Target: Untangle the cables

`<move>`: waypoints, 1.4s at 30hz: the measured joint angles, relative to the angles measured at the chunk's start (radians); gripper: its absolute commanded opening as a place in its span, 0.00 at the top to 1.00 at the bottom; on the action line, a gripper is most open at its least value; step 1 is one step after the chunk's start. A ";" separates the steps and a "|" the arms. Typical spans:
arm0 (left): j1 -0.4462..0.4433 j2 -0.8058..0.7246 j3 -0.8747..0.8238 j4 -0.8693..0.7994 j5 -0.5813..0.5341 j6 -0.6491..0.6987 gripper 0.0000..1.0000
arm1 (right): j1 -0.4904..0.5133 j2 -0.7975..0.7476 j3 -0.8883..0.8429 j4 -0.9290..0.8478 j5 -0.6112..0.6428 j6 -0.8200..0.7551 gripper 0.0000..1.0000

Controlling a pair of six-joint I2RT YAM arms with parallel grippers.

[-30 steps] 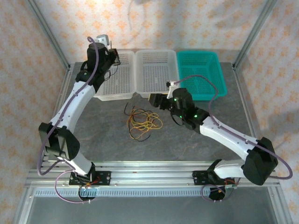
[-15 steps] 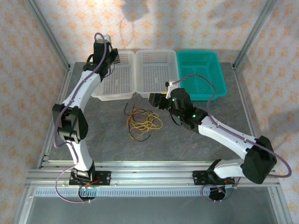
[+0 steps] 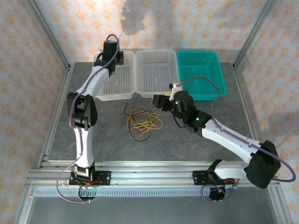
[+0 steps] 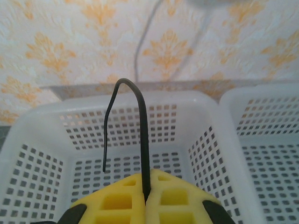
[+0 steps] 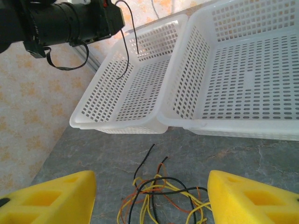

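A tangle of yellow, orange-brown and black cables lies on the grey table in front of the baskets. My left gripper is raised over the far end of the left white basket, shut on one black cable. That cable rises from between the yellow fingers, bends over and hangs down with a free end. It also dangles above the basket in the right wrist view, black cable. My right gripper stands open just right of the tangle, nothing between its fingers.
A second white basket sits beside the left one, and a teal basket stands at the right. Metal frame posts rise at the table's back corners. Bare table stretches left and in front of the tangle.
My left arm has lowered with the black cable over the left basket's far end. The right arm shifted slightly; its jaws stayed open.
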 measured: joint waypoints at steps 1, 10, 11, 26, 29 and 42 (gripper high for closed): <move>0.000 0.004 -0.011 -0.001 0.000 -0.004 0.95 | 0.000 -0.004 -0.004 -0.002 0.001 0.000 0.36; -0.032 -0.022 -0.240 0.010 0.003 -0.093 0.52 | 0.000 -0.013 -0.011 -0.013 0.009 0.000 0.36; -0.038 -0.032 -0.268 0.013 0.003 -0.104 0.51 | 0.000 -0.013 -0.011 -0.014 0.009 0.000 0.36; -0.126 -0.525 -0.732 0.162 0.052 -0.225 0.41 | 0.000 -0.011 -0.025 -0.033 0.080 0.016 0.34; -0.157 -0.645 -0.854 0.196 0.068 -0.260 0.41 | 0.000 -0.011 -0.047 -0.032 0.098 0.006 0.30; -0.287 -0.987 -1.293 0.256 0.080 -0.441 0.40 | 0.000 0.128 -0.023 -0.064 0.005 -0.087 0.33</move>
